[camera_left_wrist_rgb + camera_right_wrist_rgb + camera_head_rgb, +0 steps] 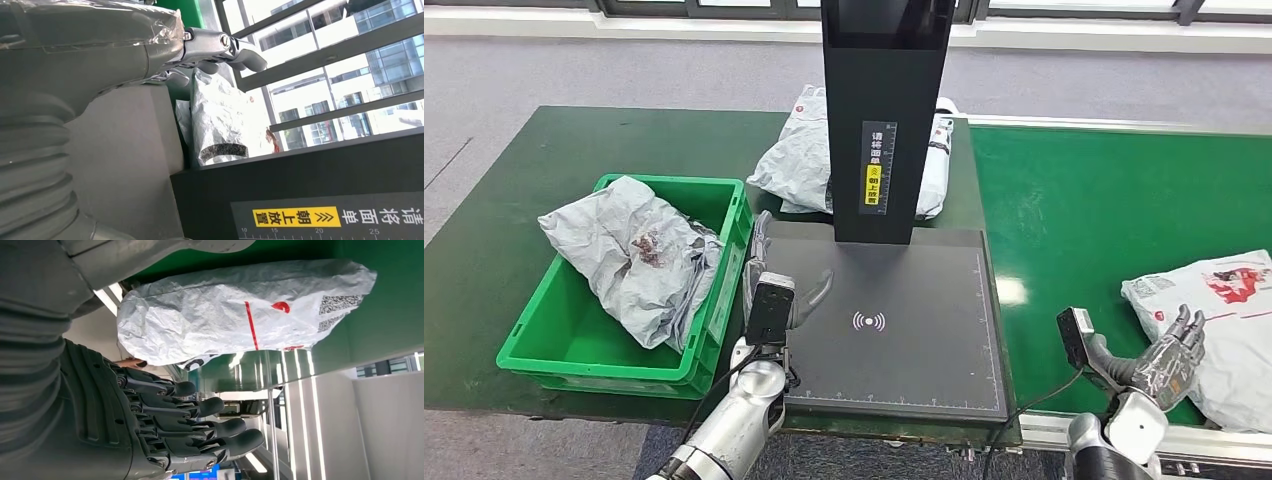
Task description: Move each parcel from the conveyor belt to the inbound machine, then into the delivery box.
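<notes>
Parcel [1214, 320] at right edge of belt [1104, 200], beside the empty, spread right hand [1169, 355]: pickup pending; next, grasp it and carry to scanner [924, 340].

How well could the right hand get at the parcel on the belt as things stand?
Probably well: the right hand is open beside the parcel on the belt, with nothing between them.
</notes>
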Action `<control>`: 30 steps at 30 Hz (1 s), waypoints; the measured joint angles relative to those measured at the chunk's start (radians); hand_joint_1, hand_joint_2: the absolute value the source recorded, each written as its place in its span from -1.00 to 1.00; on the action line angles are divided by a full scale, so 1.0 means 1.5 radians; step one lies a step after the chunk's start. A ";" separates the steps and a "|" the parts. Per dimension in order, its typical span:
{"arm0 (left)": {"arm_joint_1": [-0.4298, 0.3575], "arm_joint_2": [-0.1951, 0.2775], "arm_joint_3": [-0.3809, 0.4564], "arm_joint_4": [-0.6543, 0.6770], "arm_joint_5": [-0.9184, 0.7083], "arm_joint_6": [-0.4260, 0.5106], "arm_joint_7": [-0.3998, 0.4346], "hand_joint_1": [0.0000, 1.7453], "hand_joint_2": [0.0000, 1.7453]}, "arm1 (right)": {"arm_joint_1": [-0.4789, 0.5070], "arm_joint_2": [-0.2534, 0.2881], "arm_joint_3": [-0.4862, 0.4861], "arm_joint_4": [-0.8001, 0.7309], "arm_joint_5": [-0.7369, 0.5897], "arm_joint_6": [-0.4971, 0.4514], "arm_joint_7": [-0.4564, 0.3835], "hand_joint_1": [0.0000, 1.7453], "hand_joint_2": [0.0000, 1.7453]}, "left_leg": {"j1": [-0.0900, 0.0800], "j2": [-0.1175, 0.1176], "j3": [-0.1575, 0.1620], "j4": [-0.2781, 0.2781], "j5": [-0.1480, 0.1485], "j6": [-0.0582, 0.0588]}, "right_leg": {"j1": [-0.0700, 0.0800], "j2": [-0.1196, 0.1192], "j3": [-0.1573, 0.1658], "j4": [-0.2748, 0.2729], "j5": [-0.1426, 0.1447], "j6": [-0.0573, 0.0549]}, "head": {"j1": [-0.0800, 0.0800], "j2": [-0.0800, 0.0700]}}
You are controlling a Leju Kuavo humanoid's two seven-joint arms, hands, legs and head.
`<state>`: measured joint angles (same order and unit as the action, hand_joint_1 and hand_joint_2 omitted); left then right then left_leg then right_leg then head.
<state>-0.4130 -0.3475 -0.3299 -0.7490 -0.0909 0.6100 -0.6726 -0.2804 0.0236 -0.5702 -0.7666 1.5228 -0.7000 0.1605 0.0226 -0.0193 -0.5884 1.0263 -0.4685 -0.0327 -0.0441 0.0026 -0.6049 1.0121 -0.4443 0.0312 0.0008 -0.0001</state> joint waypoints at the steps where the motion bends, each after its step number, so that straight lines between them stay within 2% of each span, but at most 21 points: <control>1: 0.000 0.000 0.000 0.000 0.000 0.000 0.000 -1.00 1.00 | 0.000 -0.002 0.000 0.003 0.000 0.000 0.005 -1.00 1.00 | 0.000 0.000 0.000 0.000 0.000 0.000 | 0.000 0.000 0.000 0.000 0.000 0.000 | 0.000 0.000; 13: 0.006 0.003 0.003 -0.001 -0.001 0.000 0.000 -1.00 1.00 | 0.003 -0.038 0.055 0.041 0.000 0.000 0.124 -1.00 1.00 | 0.000 0.000 0.000 0.000 0.000 0.000 | 0.000 0.000 0.000 0.000 0.000 0.000 | 0.000 0.000; 19: 0.007 0.004 0.009 -0.001 0.005 0.000 -0.002 -1.00 1.00 | 0.001 -0.055 0.085 0.066 0.001 0.000 0.153 -1.00 1.00 | 0.000 0.000 0.000 0.000 0.000 0.000 | 0.000 0.000 0.000 0.000 0.000 0.000 | 0.000 0.000; 30: 0.011 0.006 0.024 -0.001 0.014 0.008 -0.014 -1.00 1.00 | -0.023 -0.068 0.118 0.118 0.001 0.000 0.158 -1.00 1.00 | 0.000 0.000 0.000 0.000 0.000 0.000 | 0.000 0.000 0.000 0.000 0.000 0.000 | 0.000 0.000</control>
<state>-0.3965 -0.3392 -0.2934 -0.7504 -0.0694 0.6217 -0.6931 -0.3156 -0.0777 -0.3936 -0.5894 1.5236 -0.7003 0.3968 0.0226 -0.0193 -0.5886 1.0263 -0.4681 -0.0323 -0.0441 0.0020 -0.6047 1.0121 -0.4442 0.0313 0.0008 0.0000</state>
